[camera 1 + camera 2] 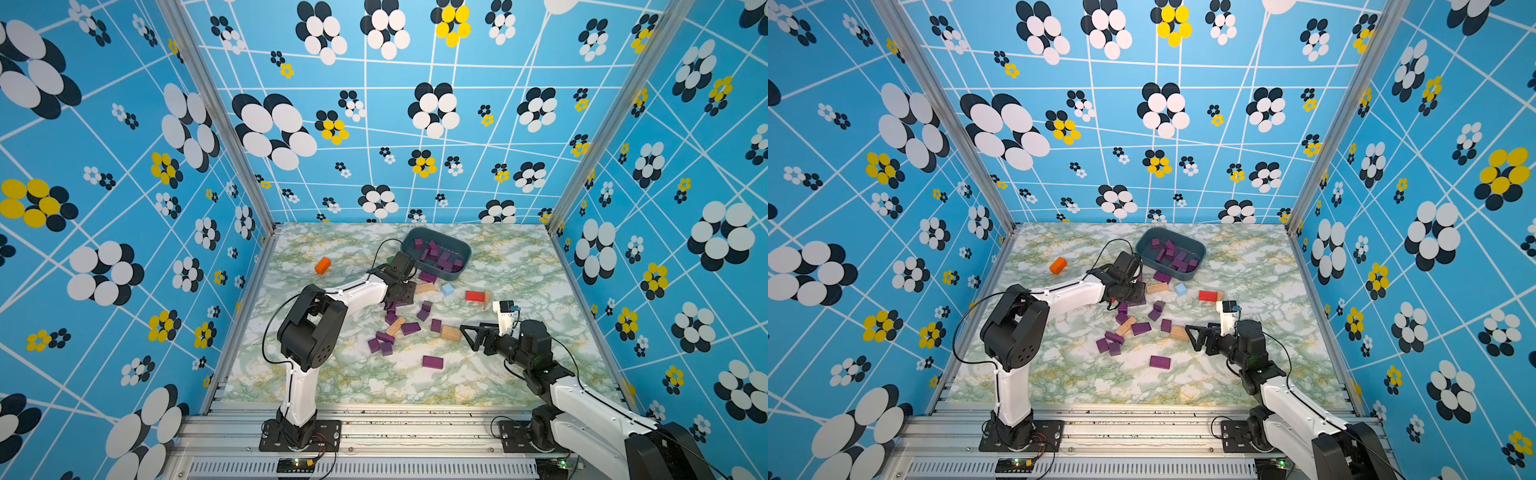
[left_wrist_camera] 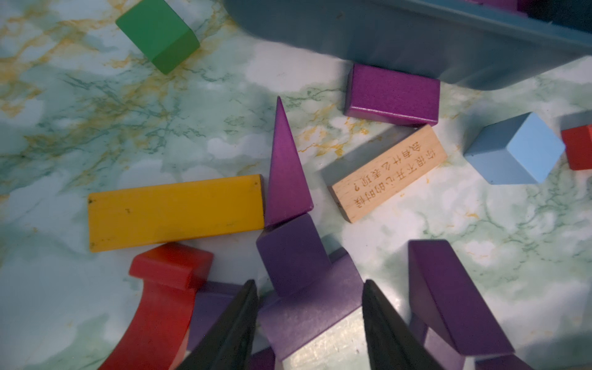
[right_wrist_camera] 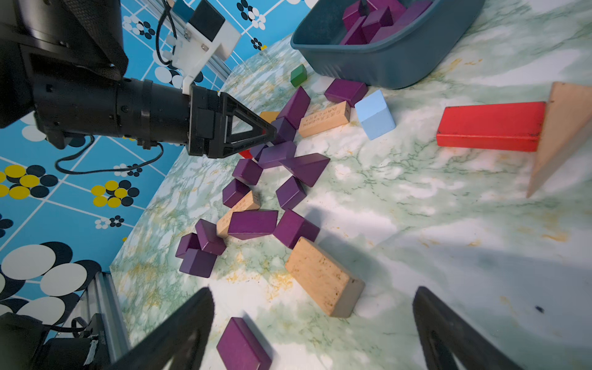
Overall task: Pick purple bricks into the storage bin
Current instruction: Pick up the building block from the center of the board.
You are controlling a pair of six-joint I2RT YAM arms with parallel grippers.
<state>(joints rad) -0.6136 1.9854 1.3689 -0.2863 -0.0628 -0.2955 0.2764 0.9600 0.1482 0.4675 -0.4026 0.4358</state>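
Left gripper (image 2: 309, 283) straddles a purple brick (image 2: 320, 307); whether it grips yet, I cannot tell. Next, I lift it to the storage bin (image 2: 416, 41).

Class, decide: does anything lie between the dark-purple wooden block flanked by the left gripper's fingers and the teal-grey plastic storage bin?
On the table, yes: a purple cube, a purple wedge, an engraved tan wooden bar and a purple brick beside the bin's wall. Above them, nothing visible.

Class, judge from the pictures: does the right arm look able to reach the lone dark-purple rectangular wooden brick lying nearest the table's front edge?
Probably yes: the right gripper is open close beside that purple brick, with only bare marbled tabletop between them.
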